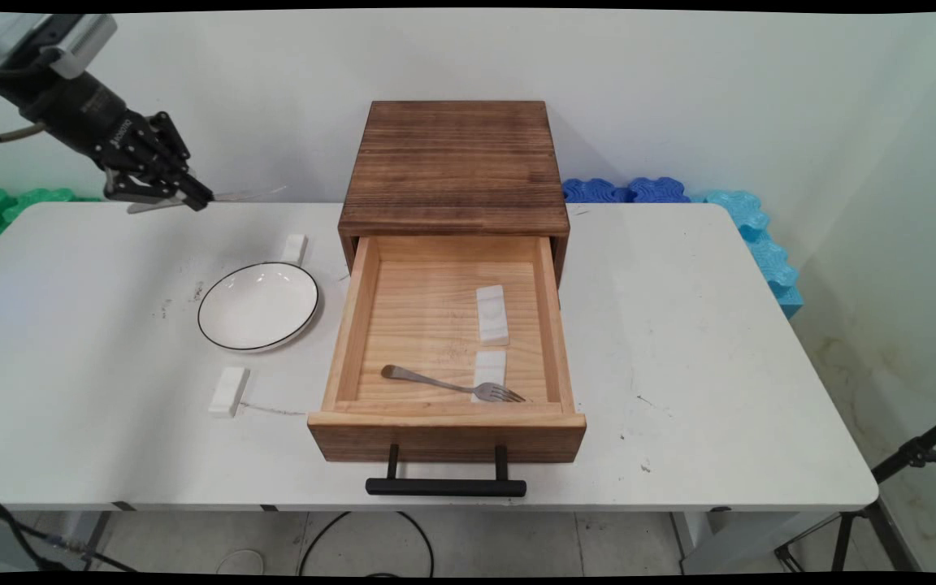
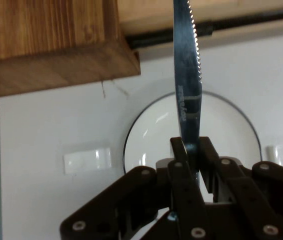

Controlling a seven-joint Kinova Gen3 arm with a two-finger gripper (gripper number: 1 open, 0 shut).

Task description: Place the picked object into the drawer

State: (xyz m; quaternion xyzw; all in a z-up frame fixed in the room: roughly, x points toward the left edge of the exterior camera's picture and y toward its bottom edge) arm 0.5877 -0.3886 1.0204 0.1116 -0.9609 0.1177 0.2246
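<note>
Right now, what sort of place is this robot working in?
Probably a robotics lab set up as a mock kitchen: a white table against a bare wall, a wooden drawer box holding a fork, and a plate.

Stamped lettering on the knife blade is too blurred to read.

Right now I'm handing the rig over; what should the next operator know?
End effector: shut on a table knife, raised above the table's far left, blade pointing toward the wooden box.
Below it: white plate with a white rest behind and another in front.
Drawer: pulled open; fork lying across one of two white rests inside.
</note>
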